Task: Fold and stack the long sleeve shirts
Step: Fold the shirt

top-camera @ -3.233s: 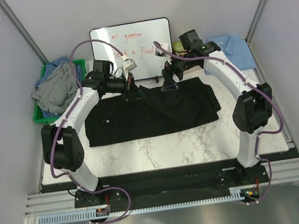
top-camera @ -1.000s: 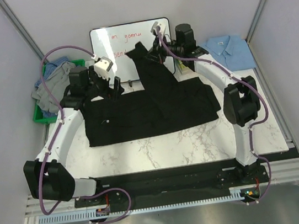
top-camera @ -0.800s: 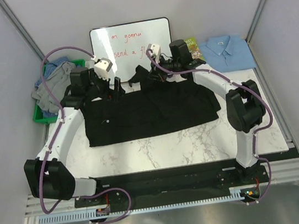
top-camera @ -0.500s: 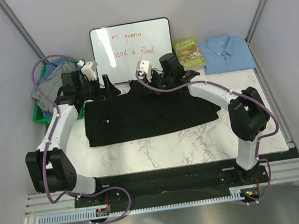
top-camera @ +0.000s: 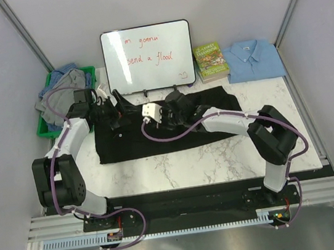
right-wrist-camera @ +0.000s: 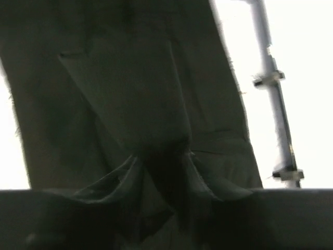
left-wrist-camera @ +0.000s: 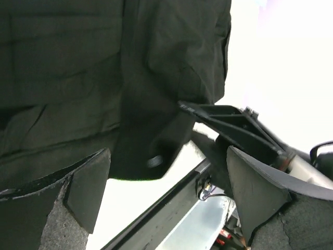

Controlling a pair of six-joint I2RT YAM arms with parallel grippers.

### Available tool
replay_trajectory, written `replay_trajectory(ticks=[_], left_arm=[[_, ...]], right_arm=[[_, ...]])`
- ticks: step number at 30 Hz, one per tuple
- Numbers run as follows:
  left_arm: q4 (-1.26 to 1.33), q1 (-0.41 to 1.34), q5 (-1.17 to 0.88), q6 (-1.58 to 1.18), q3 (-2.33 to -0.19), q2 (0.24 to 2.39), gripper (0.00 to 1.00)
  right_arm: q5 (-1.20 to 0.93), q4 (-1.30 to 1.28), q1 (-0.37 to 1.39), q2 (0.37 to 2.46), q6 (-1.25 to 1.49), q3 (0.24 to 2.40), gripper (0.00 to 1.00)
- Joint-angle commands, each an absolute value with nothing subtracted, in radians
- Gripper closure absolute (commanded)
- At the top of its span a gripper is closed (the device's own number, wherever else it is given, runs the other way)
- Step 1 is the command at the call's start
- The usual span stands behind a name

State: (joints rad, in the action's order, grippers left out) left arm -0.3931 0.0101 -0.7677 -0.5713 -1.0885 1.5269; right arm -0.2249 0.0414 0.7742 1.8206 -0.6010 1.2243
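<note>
**Left end effector** (left-wrist-camera: 169,182): the fingers stand spread to their full width with nothing between them. In the overhead view it hovers low over the left end of the black shirt (top-camera: 126,144), left of centre in the frame.

**Right end effector** (right-wrist-camera: 161,177): the fingers stand a little apart, and a fold of the black cloth runs down between them. The wrist view is too dark to tell whether the fold is gripped. Overhead, it hovers above the middle of the shirt, near the centre of the frame.

**Shirts:** the black shirt lies spread across the middle of the marble surface (top-camera: 209,156), just below the whiteboard (top-camera: 147,50). The light blue shirt (top-camera: 254,60) lies folded at upper right, beside the book (top-camera: 210,61). The grey and blue shirts (top-camera: 57,97) are heaped in the green bin (top-camera: 42,129) at upper left.
</note>
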Motion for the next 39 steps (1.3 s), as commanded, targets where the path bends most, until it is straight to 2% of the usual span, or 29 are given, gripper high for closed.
replay_trajectory(ticks=[1,3,4,6,9,13,15,18,20,22,29,32,36,39], left_arm=[[-0.442,0.002,-0.793,-0.511,-1.081,1.482,0.01],[-0.495,0.002,-0.793,-0.383,-1.08,1.488,0.01],[-0.517,0.009,-0.793,-0.335,-1.086,1.491,0.01],[-0.567,0.018,-0.767,-0.241,-1.085,1.505,0.02],[-0.615,0.052,-0.739,-0.14,-1.089,1.529,0.13],[-0.666,0.214,-0.723,0.093,-1.138,1.537,0.2],[-0.67,0.3,-0.594,0.217,-1.155,1.532,0.22],[-0.666,0.388,-0.493,0.284,-1.179,1.565,0.29],[-0.684,0.399,-0.448,0.269,-1.196,1.623,0.38],[-0.712,0.397,-0.428,0.241,-1.221,1.676,0.48],[-0.752,0.393,-0.485,0.1,-1.197,1.752,0.53],[-0.742,0.382,-0.468,0.072,-1.177,1.776,0.52],[-0.732,0.371,-0.405,0.072,-1.207,1.813,0.45],[-0.736,0.362,-0.379,0.069,-1.233,1.842,0.44]], right_arm=[[-0.367,-0.128,0.811,1.707,-0.792,1.177,0.36],[-0.416,-0.213,0.81,1.657,-0.84,1.166,0.32],[-0.42,-0.274,0.807,1.643,-0.85,1.169,0.25],[-0.437,-0.334,0.767,1.631,-0.835,1.196,0.22],[-0.478,-0.495,0.657,1.699,-0.769,1.348,0.2],[-0.534,-0.789,0.494,1.868,-0.727,1.659,0.23],[-0.563,-0.865,0.399,1.98,-0.669,1.806,0.28],[-0.583,-0.974,0.315,2.114,-0.577,1.963,0.34],[-0.584,-1.0,0.278,2.17,-0.542,2.005,0.37],[-0.577,-1.006,0.264,2.184,-0.509,2.014,0.41],[-0.54,-1.017,0.23,2.135,-0.511,1.875,0.48],[-0.517,-1.017,0.225,2.112,-0.526,1.798,0.52],[-0.483,-1.019,0.224,2.128,-0.519,1.747,0.57],[-0.472,-1.016,0.222,2.14,-0.514,1.732,0.6]])
